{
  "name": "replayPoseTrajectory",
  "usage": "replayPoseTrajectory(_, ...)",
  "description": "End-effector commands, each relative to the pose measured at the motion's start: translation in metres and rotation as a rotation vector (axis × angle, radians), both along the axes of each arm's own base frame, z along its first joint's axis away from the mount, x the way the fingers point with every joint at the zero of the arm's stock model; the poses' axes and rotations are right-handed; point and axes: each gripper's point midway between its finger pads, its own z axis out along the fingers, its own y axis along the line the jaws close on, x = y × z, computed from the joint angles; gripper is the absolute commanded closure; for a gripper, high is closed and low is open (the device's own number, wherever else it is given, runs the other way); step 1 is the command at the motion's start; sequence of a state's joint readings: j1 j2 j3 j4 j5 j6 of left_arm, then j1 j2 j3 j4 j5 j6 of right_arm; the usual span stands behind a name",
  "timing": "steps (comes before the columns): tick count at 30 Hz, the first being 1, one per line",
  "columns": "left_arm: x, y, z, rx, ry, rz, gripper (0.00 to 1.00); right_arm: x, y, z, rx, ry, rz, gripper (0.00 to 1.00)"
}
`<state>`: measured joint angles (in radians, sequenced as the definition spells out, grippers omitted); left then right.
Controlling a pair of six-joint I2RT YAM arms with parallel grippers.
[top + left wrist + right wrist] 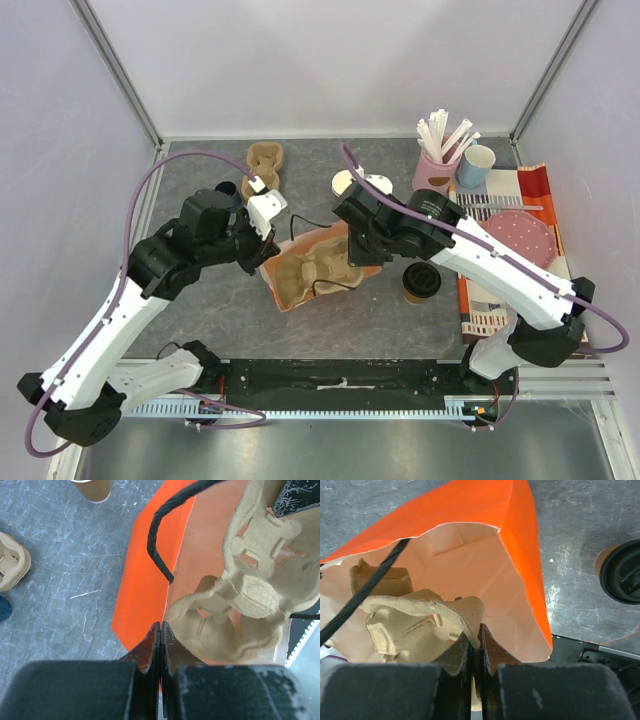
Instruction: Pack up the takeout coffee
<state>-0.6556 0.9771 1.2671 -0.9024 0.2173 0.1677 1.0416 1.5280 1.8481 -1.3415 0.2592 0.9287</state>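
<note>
1. The lidded kraft cup (422, 282) is standing upright on the counter (230, 325), just right of the orange paper bag (470, 510) and outside it.
2. The bag is standing upright at mid-counter, with a pulp cup carrier (260, 595) sitting partly inside its mouth.
3. The right claw (475, 642) is clenching the near edge of the carrier.
4. The left claw (160, 630) is pinching the bag's rim, with its fingers fully together.
5. The second kraft cup (344, 184) is standing behind the bag, without a lid and showing a cream interior.
6. A pink straw holder (432, 170) is standing at the far right.
</note>
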Motion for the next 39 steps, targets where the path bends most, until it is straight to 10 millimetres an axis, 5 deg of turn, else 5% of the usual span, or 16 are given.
replayPoseTrajectory(1, -0.006, -0.003, 0.017, -0.079, -0.005, 0.002, 0.98, 0.004, -0.009, 0.012, 0.016, -0.061, -0.031, 1.00)
replayPoseTrajectory(4, -0.008, -0.004, 0.016, -0.089, 0.009, -0.004, 0.98, 0.011, -0.008, 0.009, -0.018, -0.069, -0.041, 1.00)
replayPoseTrajectory(9, -0.008, -0.006, 0.019, -0.114, 0.024, 0.002, 0.98, 0.016, 0.030, 0.007, -0.052, -0.091, 0.071, 1.00)
replayPoseTrajectory(13, -0.013, -0.011, 0.024, -0.145, 0.051, -0.022, 0.98, 0.018, 0.039, 0.007, -0.039, -0.106, 0.092, 1.00)
replayPoseTrajectory(25, -0.026, -0.007, 0.011, -0.125, 0.058, -0.068, 0.98, 0.019, -0.005, -0.045, -0.206, -0.105, -0.020, 1.00)
replayPoseTrajectory(33, -0.036, -0.004, 0.011, -0.131, 0.064, -0.092, 0.98, 0.022, -0.007, -0.069, -0.229, -0.112, -0.027, 1.00)
replayPoseTrajectory(39, -0.042, -0.003, -0.005, -0.125, 0.089, -0.108, 0.98, 0.024, 0.025, -0.072, -0.078, -0.163, 0.036, 0.99)
